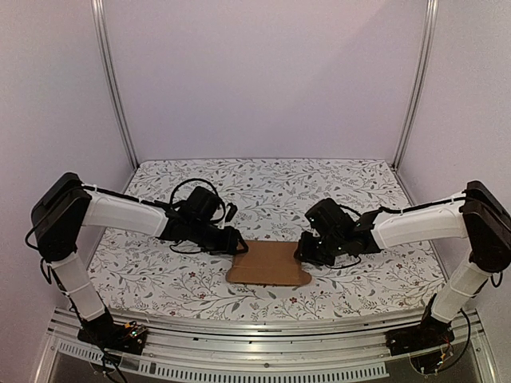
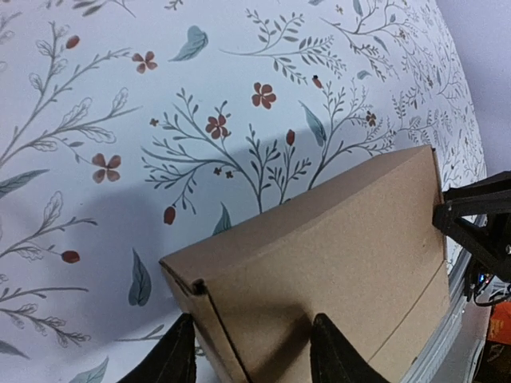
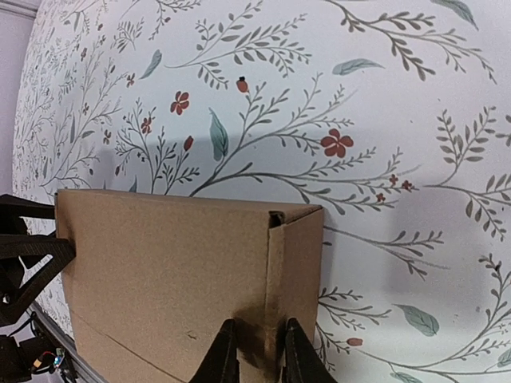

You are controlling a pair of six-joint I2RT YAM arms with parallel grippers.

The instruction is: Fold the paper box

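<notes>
– While both arms sit at the paper box (image 1: 269,264), what is the fold status?

– Partly complete, as a judgement. The paper box lies on the floral table cover (image 1: 271,179), near its front edge, midway between the two arms. From above it reads as a low brown slab. Both wrist views show creased end panels, with a folded corner at each end. Both show a raised carton with its lid folded over the top, but no view shows a tucked lid flap. Whether the underside is creased cannot be told. Work left, by estimate: tuck the lid's front flap.

– Report the left gripper (image 1: 232,240).

– Fingers partly open. They straddle the left end of the box, and the cardboard fills the gap between them. Contact of the pads with the board cannot be confirmed, so treat it as no firm hold.

– And the right gripper (image 1: 303,249)?

– Fingers drawn close, with only a narrow gap. The crease at the right end of the box runs down into that gap, and the board there sits in dark shadow. It reads as a pinch on the box at that crease.

– Is anything else in contact with the box?

– Nothing visible. Each gripper shows in the other's wrist view, just beside the far end of the cardboard.
</notes>
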